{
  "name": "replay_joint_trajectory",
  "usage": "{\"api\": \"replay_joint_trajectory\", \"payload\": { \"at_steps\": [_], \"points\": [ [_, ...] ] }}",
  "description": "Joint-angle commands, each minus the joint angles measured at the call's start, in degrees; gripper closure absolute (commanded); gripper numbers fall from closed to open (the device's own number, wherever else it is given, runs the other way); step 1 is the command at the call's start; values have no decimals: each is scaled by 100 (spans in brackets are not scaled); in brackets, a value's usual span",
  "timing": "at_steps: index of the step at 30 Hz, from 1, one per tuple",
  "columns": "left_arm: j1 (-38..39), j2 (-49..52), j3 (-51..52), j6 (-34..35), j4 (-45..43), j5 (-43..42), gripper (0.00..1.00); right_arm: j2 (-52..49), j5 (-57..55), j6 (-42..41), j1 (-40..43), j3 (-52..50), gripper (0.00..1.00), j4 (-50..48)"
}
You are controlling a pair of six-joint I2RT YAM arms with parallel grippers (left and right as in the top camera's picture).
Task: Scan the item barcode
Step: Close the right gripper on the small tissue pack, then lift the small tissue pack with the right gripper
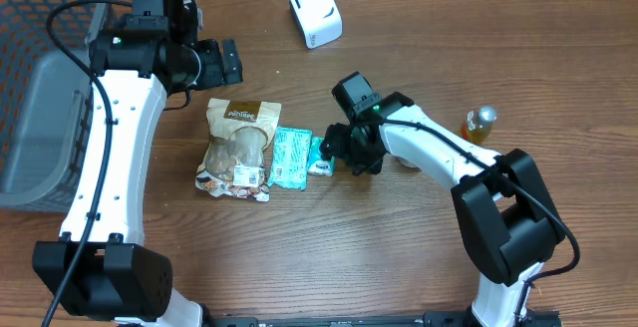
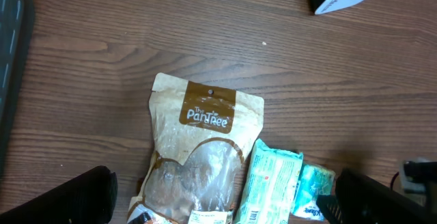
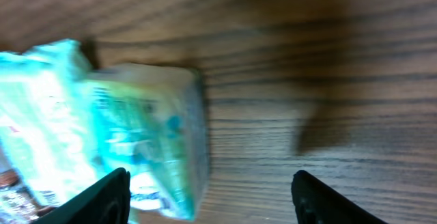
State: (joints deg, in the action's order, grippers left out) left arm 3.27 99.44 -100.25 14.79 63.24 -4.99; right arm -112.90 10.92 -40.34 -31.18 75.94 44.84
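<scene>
A brown PanTree pouch (image 1: 237,146) is laid flat on the wooden table (image 1: 329,257), label upward, and every place here is given from it. Against its right edge a flat teal tissue pack (image 1: 291,158) is laid. One step further right of the pouch, a small teal packet (image 1: 320,156) is set against that pack.

The right gripper (image 1: 337,151) is held low over the table, on the side of the small packet away from the pouch. In the right wrist view its fingers (image 3: 102,200) are seen well apart. The small packet is found beside one finger and reaches partway into the gap, while the other finger is kept clear of it, so nothing is clamped. The view is blurred, and contact with the nearer finger cannot be told.

The left gripper (image 1: 219,60) is held behind the pouch's top edge. Its fingers (image 2: 68,197) are spread wide, and nothing is gripped.

A white barcode scanner (image 1: 315,12) is stood well behind the pouch and to its right. A small bottle of yellow liquid (image 1: 479,124) is placed far to the pouch's right. A grey mesh basket (image 1: 40,98) is set well to the pouch's left.
</scene>
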Motion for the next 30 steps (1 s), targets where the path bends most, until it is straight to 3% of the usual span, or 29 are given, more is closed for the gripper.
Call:
{"api": "replay_joint_trajectory", "payload": {
  "at_steps": [1,11,26,30],
  "points": [
    [-20,11,-79,-66,-4,-57,0,155,-2,-39,-35,-302,34,-334],
    [-20,11,-79,-66,-2,-57,0,155,129,4,-33,-560,48,-1051],
    [-20,11,-79,-66,-4,-55,0,155,227,321,-20,-562,48,-1244],
    [-20,11,-79,-66,-4,-57,0,155,-179,131,-20,-684,59,-1231]
  ]
}}
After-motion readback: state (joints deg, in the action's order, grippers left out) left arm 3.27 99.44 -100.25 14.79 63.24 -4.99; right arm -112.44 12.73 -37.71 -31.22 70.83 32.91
